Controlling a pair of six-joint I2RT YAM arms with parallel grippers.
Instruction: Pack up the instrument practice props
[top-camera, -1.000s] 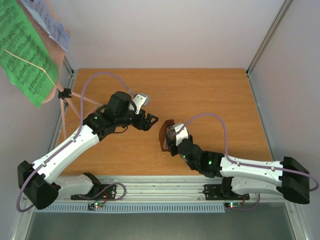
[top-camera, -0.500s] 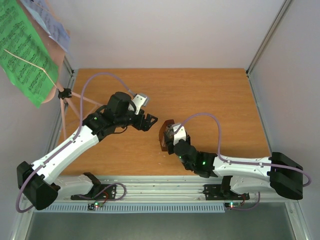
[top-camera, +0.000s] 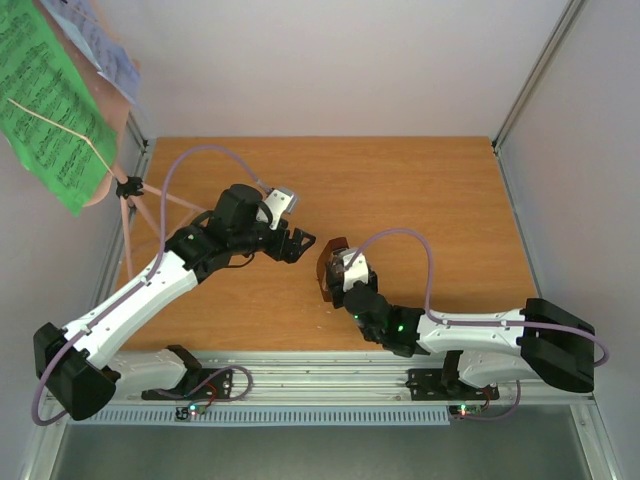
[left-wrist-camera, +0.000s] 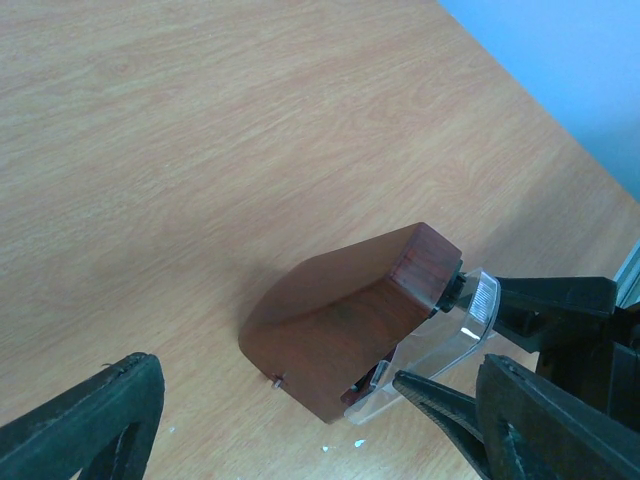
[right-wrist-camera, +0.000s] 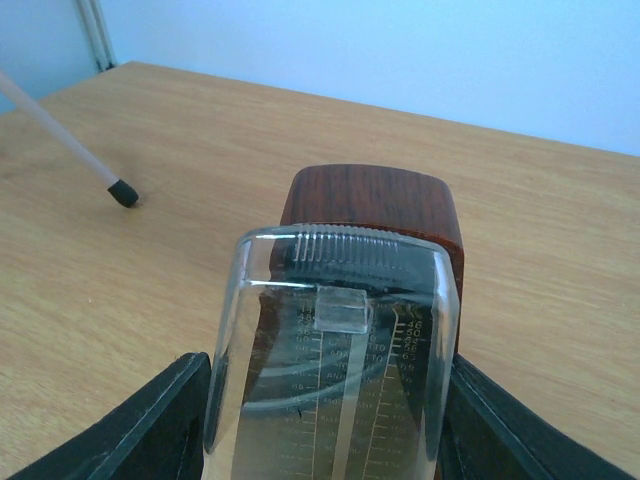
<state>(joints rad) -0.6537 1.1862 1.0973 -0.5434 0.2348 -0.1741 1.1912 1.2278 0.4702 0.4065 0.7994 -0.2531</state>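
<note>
Right wrist view shows the right gripper (right-wrist-camera: 325, 400) straddling the clear cover (right-wrist-camera: 330, 290) of the metronome (right-wrist-camera: 370, 215), which sits on the table (right-wrist-camera: 560, 250); whether it pinches firmly I cannot tell. Lifted by that slick cover alone, the metronome may slip free or the cover pop off, while the left gripper (left-wrist-camera: 315, 400) gapes empty nearby

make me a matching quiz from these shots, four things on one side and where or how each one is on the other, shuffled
Things:
1. metronome
2. green music sheet
3. left pincer
4. right pincer

Places or states:
a. open, holding nothing
b. resting on the wooden table
c. fingers against both sides of the clear cover
d. up at the far left, on the pink music stand

Pairs: 1-b, 2-d, 3-a, 4-c
</note>
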